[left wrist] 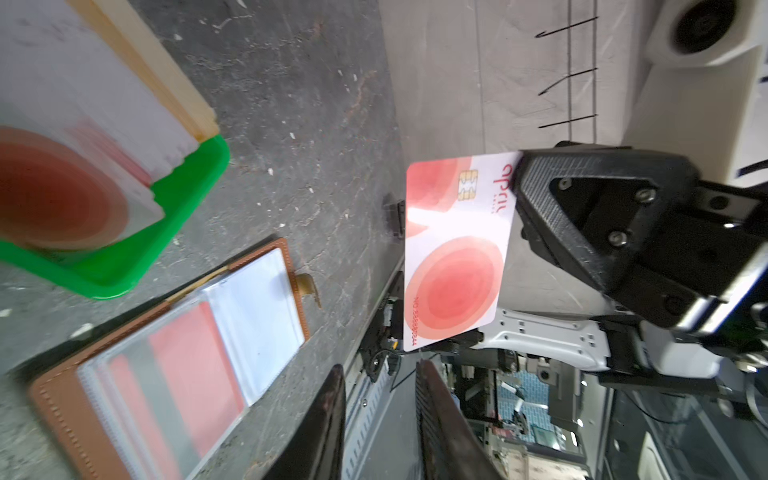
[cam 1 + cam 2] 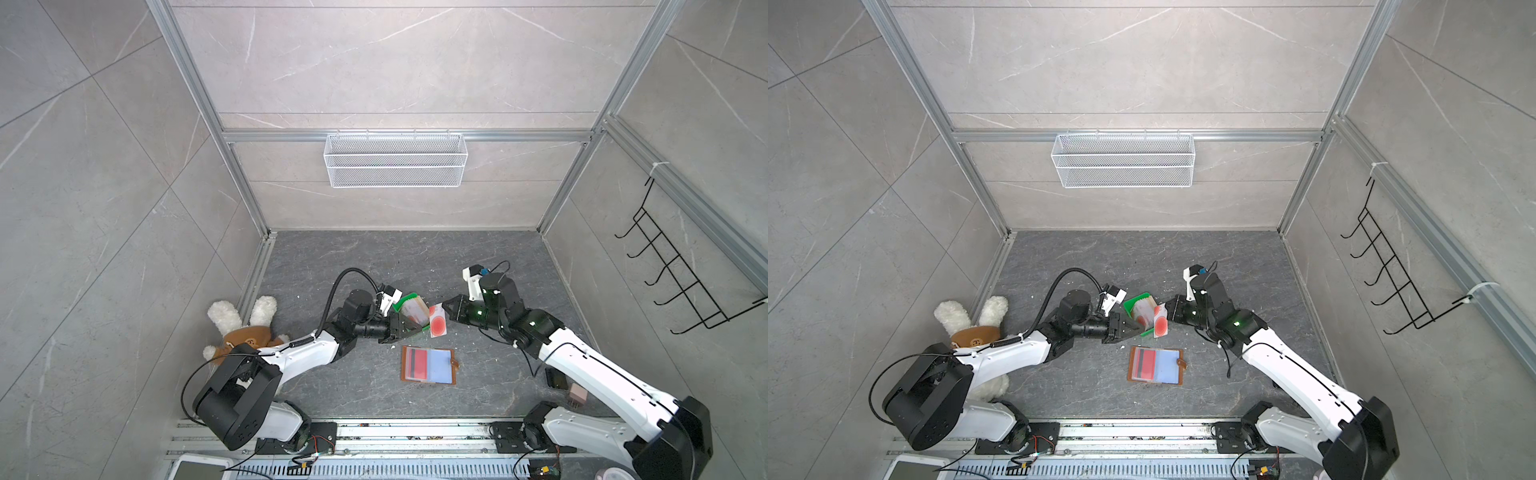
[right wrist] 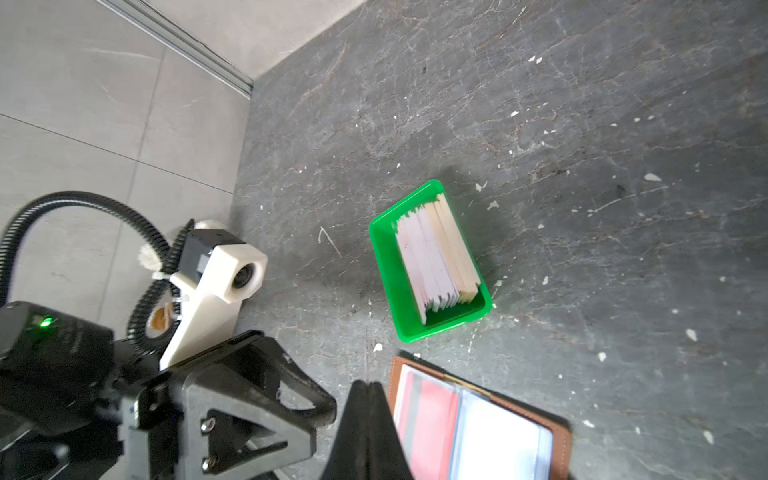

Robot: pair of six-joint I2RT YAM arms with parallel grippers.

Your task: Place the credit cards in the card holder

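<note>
My right gripper [image 2: 445,309] is shut on one credit card [image 1: 453,249], whitish with red-orange round blots and a chip, holding it by one short end above the floor. The other credit cards [image 3: 432,257] stand as a stack in a small green tray [image 3: 386,266]. The card holder [image 2: 428,365] lies open on the floor in front of the tray, tan leather with clear sleeves, and a red card shows in one sleeve [image 1: 195,361]. My left gripper [image 1: 380,365] is open with nothing between its fingers, just beside the held card's free end, close to the tray [image 2: 401,303].
A plush rabbit [image 2: 245,328] lies at the left wall by the left arm. A white wire basket [image 2: 395,160] hangs on the back wall and a black hook rack [image 2: 681,274] on the right wall. A dark object [image 2: 557,378] and a pinkish box [image 2: 577,395] lie by the right arm.
</note>
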